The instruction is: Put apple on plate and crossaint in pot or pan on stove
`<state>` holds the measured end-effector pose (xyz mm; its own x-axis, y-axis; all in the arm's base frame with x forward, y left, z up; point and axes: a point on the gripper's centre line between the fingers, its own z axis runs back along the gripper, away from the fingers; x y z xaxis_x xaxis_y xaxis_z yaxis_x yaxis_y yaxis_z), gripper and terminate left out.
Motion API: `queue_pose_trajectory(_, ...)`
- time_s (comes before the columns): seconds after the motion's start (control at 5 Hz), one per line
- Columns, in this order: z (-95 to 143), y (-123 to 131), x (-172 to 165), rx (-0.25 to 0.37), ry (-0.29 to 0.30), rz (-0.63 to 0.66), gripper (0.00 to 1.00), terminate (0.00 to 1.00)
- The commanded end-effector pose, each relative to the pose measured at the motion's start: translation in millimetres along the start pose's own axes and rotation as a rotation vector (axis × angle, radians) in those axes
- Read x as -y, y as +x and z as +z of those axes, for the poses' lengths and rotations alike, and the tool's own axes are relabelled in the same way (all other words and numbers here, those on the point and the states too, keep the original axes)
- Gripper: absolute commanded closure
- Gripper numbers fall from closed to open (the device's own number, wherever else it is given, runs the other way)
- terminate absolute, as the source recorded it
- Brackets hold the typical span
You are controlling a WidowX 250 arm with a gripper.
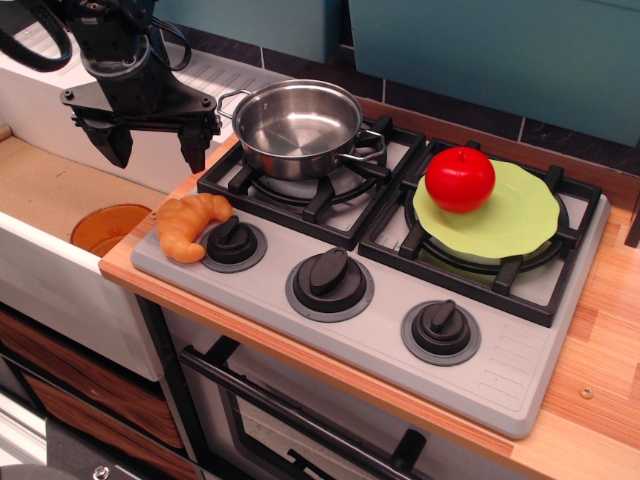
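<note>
The red apple (460, 179) sits on the lime-green plate (510, 215), which rests on the right burner of the grey stove (380, 330). The steel pot (297, 127) stands empty on the left burner. The yellow-orange croissant (187, 225) lies at the stove's front left corner, touching the left knob. My gripper (152, 152) hangs open and empty above and behind the croissant, left of the pot, its black fingers (192, 150) pointing down.
A small orange bowl (108, 228) sits in the sink to the left of the stove. Three black knobs (329, 274) line the stove front. Wooden counter (600, 380) extends to the right. A teal wall rises behind.
</note>
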<state>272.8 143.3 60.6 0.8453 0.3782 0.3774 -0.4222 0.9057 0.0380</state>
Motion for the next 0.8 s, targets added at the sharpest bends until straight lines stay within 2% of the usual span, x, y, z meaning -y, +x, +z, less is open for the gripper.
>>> queue_pose_trajectory(0.0,-1.2,-18.3,11.8,0.123,0.006,0.023,0.0,0.0)
queue_pose_trajectory(0.6,-21.9,-23.0,14.3,0.137,-0.023,0.032,0.0,0.0)
